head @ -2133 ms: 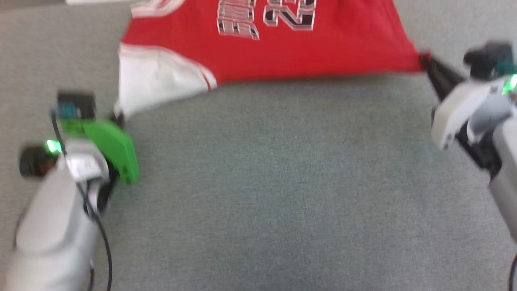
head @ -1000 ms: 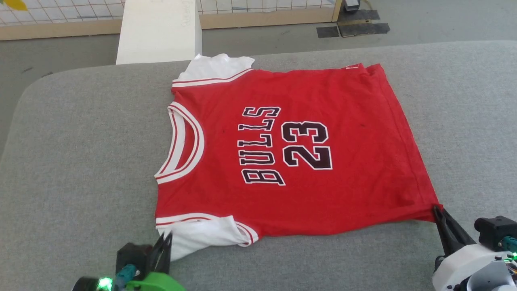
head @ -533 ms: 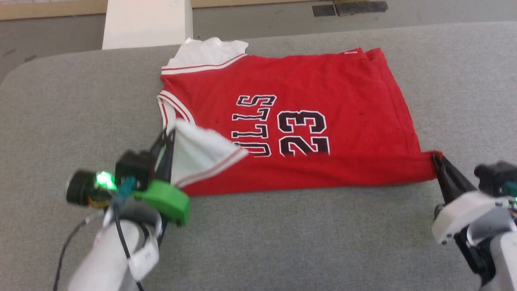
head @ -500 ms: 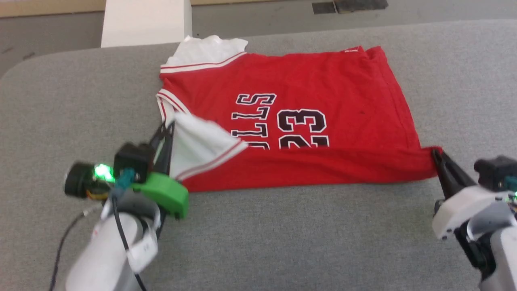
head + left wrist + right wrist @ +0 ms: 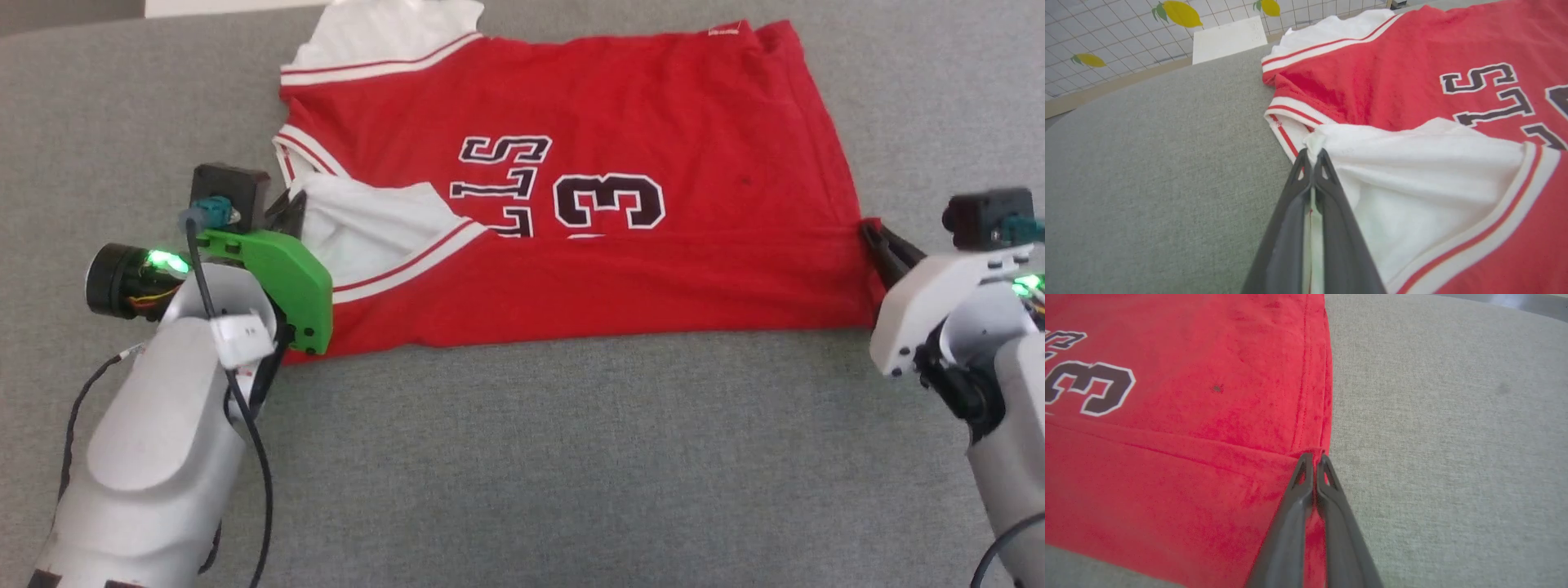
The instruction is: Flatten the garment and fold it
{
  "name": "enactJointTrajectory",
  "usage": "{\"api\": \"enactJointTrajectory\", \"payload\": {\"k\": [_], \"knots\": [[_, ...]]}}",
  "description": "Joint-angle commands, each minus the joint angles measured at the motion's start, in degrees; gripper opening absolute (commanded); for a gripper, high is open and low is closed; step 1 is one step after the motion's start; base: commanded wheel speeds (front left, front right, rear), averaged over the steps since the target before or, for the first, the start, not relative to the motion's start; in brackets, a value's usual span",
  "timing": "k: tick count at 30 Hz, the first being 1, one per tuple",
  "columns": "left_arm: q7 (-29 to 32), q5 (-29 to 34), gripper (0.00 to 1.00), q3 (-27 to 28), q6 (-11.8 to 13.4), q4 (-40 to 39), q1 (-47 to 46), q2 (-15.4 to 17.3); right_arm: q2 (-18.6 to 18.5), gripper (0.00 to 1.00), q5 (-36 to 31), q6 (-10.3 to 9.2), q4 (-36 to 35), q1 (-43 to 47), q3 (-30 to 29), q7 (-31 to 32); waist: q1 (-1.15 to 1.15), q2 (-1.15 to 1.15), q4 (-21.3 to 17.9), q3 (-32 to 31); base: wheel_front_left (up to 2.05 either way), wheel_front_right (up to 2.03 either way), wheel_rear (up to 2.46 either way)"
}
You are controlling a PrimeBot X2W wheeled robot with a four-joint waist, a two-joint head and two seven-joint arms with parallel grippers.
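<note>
The garment [image 5: 620, 106], a red jersey with black white-outlined lettering, lies on the grey padded table [image 5: 522, 457]. Its near long edge is lifted and carried over the rest, covering part of the lettering. My left gripper [image 5: 295, 206] is shut on the near shoulder corner, whose white inside [image 5: 1412, 171] faces up. My right gripper [image 5: 872, 235] is shut on the near hem corner at the right. The left wrist view has the left gripper [image 5: 1312, 154] pinching white fabric. In the right wrist view the right gripper [image 5: 1314, 458] pinches the red hem [image 5: 1314, 396].
Bare grey table surface [image 5: 571, 474] spreads in front of the garment and on both sides. In the left wrist view a white block [image 5: 1229, 36] stands beyond the table's far edge, before a white tiled wall with yellow lemon shapes [image 5: 1182, 12].
Both grippers have carried the garment's near edge farther over it, so the fold now covers more of the lettering. The head camera has tilted down too.
</note>
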Motion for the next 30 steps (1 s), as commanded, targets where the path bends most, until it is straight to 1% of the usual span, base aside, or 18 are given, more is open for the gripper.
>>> {"api": "enactJointTrajectory", "payload": {"k": [1, 6, 9, 10, 11, 12, 13, 14, 15, 16, 19, 20, 22, 24, 26, 30], "knots": [[2.0, -1.3, 0.00, 0.3, -0.4, 1.3, -1.3, 0.2, -0.1, 0.00, 1.4, -0.09, 1.0, -2.0, 0.3, 1.4, 0.00, 0.00, -0.3, 2.2, 0.00, 0.00, 0.00], [14.5, -7.3, 0.00, 1.2, -1.2, 5.9, -1.5, -0.7, -0.7, 0.00, 6.0, -0.09, 5.1, -6.2, 3.0, 10.3, 0.00, 0.00, -0.4, 3.4, 0.00, 0.00, 0.00], [19.5, -10.4, 0.00, 2.3, -0.4, 6.0, -0.9, -1.3, -1.0, 0.00, 8.8, -0.09, 6.4, -7.5, 3.7, 15.7, 0.00, 0.00, -0.3, 3.3, 0.00, 0.00, 0.00], [19.9, -10.9, 0.22, 2.5, -0.1, 5.3, -0.6, -1.4, -1.1, 0.00, 9.8, -0.09, 6.5, -7.7, 3.6, 17.1, 0.00, 0.00, -0.2, 3.0, 0.00, 0.00, 0.00], [19.2, -10.9, 0.54, 2.8, 0.1, 4.4, -0.3, -1.4, -1.2, 0.15, 10.4, -0.09, 6.3, -7.8, 3.5, 17.8, 0.00, 0.00, -0.1, 2.7, 0.00, 0.00, 0.00], [17.3, -10.4, 1.00, 3.1, 0.5, 3.2, 0.0, -1.2, -1.4, 0.64, 11.0, -0.09, 5.8, -7.7, 3.2, 17.8, 0.00, 0.00, 0.1, 2.3, 0.00, 0.00, 0.00], [15.1, -9.9, 1.00, 3.5, 0.9, 2.3, 0.3, -1.2, -1.5, 0.90, 11.3, -0.09, 5.3, -7.5, 2.9, 17.3, 0.00, 0.00, 0.2, 1.9, 0.00, 0.00, 0.00], [12.3, -9.3, 1.00, 3.9, 1.3, 1.4, 0.8, -1.3, -1.6, 1.00, 11.6, -0.09, 4.6, -7.0, 2.5, 16.3, 0.00, 0.00, 0.4, 1.3, 0.00, 0.00, 0.00], [2.9, -7.4, 1.00, 4.9, 2.4, -1.1, 2.9, -1.8, -1.5, 1.00, 12.3, -0.09, 2.4, -4.9, 1.1, 11.9, 0.00, 0.00, 0.7, -0.5, 0.00, 0.00, 0.00], [-1.1, -6.4, 1.00, 5.2, 3.0, -1.8, 3.9, -2.0, -1.4, 1.00, 12.3, -0.09, 1.5, -3.8, 0.8, 9.8, 0.00, 0.00, 0.9, -1.4, 0.00, 0.00, 0.00], [-10.6, -5.1, 1.00, 6.4, 4.6, -3.4, 7.3, -3.2, -0.8, 1.00, 12.4, -0.09, -1.4, -0.3, -0.5, 3.3, 0.00, 0.00, 1.1, -3.7, 0.00, 0.00, 0.00], [-13.8, -5.0, 1.00, 6.6, 4.8, -4.0, 8.8, -3.7, -0.4, 1.00, 12.3, -0.09, -2.4, 1.2, -1.0, 0.8, 0.00, 0.00, 1.2, -4.7, 0.00, 0.00, 0.00], [-17.9, -5.4, 1.00, 7.0, 5.2, -4.6, 11.9, -5.1, 0.5, 1.00, 12.0, -0.09, -4.2, 4.1, -2.1, -3.2, 0.00, 0.00, 1.2, -6.1, 0.00, 0.00, 0.00], [-20.4, -5.7, 1.00, 7.2, 5.9, -4.8, 14.8, -6.1, 1.6, 1.00, 11.5, -0.09, -6.2, 7.0, -3.3, -7.6, 0.00, 0.00, 1.2, -7.4, 0.00, 0.00, 0.00], [-21.5, -6.6, 1.00, 7.7, 6.8, -4.7, 17.3, -7.3, 2.8, 1.00, 10.6, -0.09, -8.2, 9.8, -4.3, -11.6, 0.00, 0.00, 1.1, -8.4, 0.00, 0.00, 0.00], [-19.9, -8.0, 1.00, 8.6, 9.9, -4.1, 20.8, -8.8, 5.2, 1.00, 8.8, -0.09, -11.8, 14.5, -4.6, -18.2, 0.00, 0.00, 0.5, -9.6, 0.00, 0.00, 0.00]]}}
